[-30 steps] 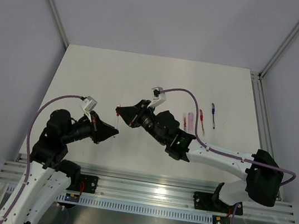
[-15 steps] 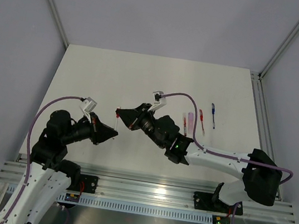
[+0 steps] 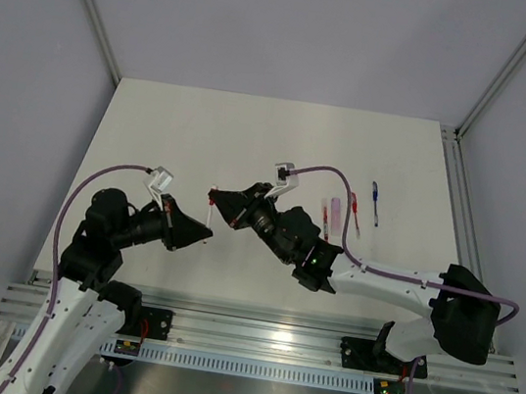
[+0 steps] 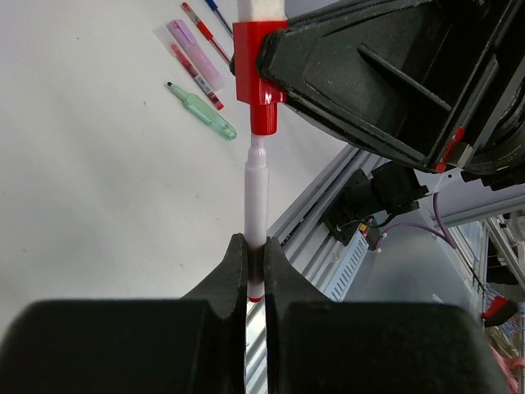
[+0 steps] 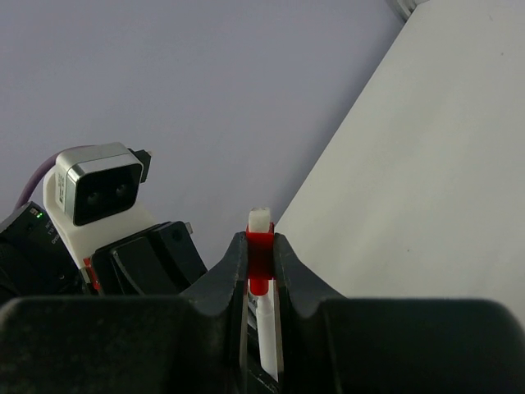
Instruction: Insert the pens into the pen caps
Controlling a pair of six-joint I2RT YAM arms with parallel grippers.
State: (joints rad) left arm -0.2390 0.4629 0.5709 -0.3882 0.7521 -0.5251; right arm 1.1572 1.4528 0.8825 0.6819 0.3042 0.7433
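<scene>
Two hands meet over the surface (image 3: pixel 173 134) in the top view, left hand (image 3: pixel 204 237) and right hand (image 3: pixel 216 198), with a white pen (image 3: pixel 210 211) between them and loose pens (image 3: pixel 336 211) lying well to the right. Left wrist: left hand clamped on the pen barrel, tip at the red cap (image 4: pixel 261 82) mouth. Right wrist: right hand clamped on the red cap.

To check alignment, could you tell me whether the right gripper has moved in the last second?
Yes, slightly: the right gripper, holding the red plastic pen cap, shifted rightward, toward the loose pink plastic pen.
</scene>
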